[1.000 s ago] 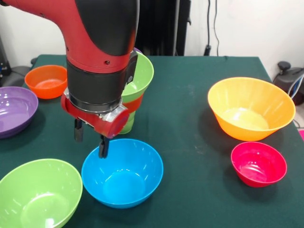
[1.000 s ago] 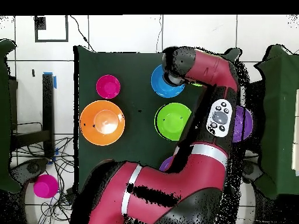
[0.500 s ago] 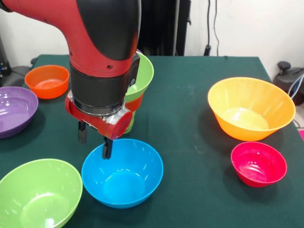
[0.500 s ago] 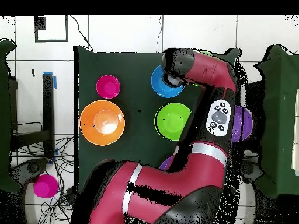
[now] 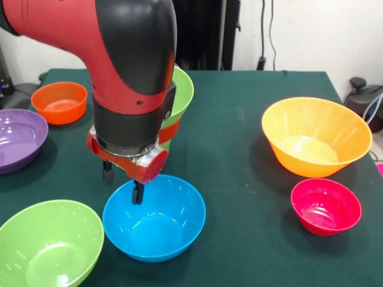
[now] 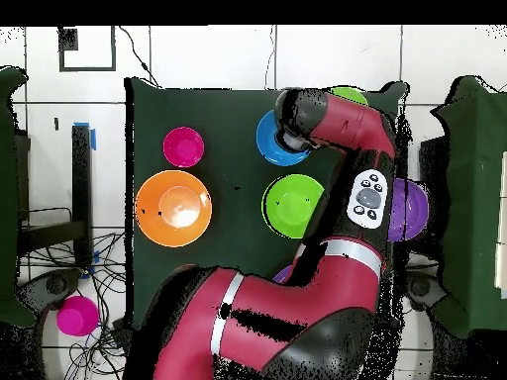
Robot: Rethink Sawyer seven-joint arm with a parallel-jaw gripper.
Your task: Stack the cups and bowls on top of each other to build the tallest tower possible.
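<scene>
My gripper point(image 5: 122, 183) hangs open at the left rim of the blue bowl point(image 5: 154, 218). One finger point(image 5: 137, 193) dips just inside the rim and the other stands outside it. Behind the arm stands the tower: a lime-green bowl point(image 5: 182, 89) on an orange-red bowl point(image 5: 171, 130), with the cup beneath almost wholly hidden. In the overhead view the wrist covers part of the blue bowl point(image 6: 267, 141), and the tower's green bowl point(image 6: 291, 205) shows beside the arm.
A small orange-red bowl point(image 5: 58, 101) and a purple bowl point(image 5: 18, 137) sit at the left. A lime-green bowl point(image 5: 48, 245) is at the front left. At the right stand a large orange bowl point(image 5: 314, 134) and a pink-red bowl point(image 5: 326, 206).
The gripper has come down and shifted slightly right, so one finger now reaches inside the blue bowl's rim. The bowls have not moved.
</scene>
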